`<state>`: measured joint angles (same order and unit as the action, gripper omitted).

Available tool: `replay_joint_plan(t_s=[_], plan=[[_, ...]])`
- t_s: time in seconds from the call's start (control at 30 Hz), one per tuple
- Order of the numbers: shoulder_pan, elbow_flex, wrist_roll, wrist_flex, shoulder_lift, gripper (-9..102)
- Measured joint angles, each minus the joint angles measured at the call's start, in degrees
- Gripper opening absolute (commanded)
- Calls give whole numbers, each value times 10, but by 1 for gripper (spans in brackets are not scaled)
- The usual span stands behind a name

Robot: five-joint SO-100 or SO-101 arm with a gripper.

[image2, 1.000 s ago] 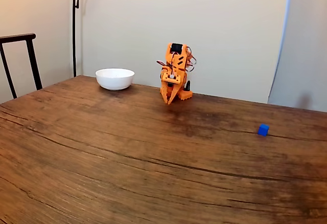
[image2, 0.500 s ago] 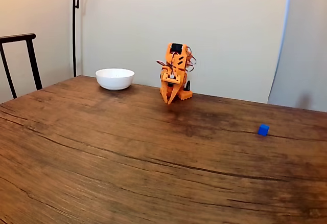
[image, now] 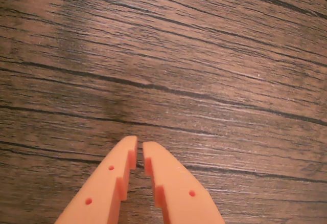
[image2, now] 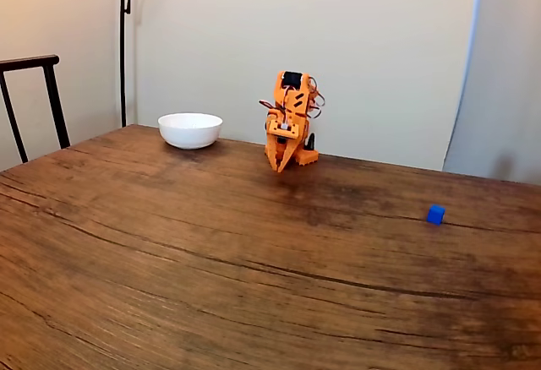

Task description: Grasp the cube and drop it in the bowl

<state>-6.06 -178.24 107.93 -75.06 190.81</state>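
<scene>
A tiny bright blue cube (image2: 435, 214) lies on the wooden table at the right of the fixed view. The white bowl (image2: 190, 129) stands at the far left edge of the table. Between them, at the back, the orange arm is folded down, and its gripper (image2: 281, 167) points at the table just in front of its base. In the wrist view the gripper (image: 139, 146) is shut, its two orange fingers nearly touching, with nothing between them and bare wood below.
A dark chair back (image2: 34, 91) rises beyond the table's left edge, and a thin lamp pole (image2: 123, 40) stands behind the bowl. A wide stretch of wooden table (image2: 211, 277) lies in front of the arm.
</scene>
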Motion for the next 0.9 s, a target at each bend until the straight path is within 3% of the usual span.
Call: replay_joint_plan(t_s=[0.43,0.67,0.9], plan=[[0,0,0,0,0,0],[47,0,0,3,0,0],[151,4,-2,107,-8,-1]])
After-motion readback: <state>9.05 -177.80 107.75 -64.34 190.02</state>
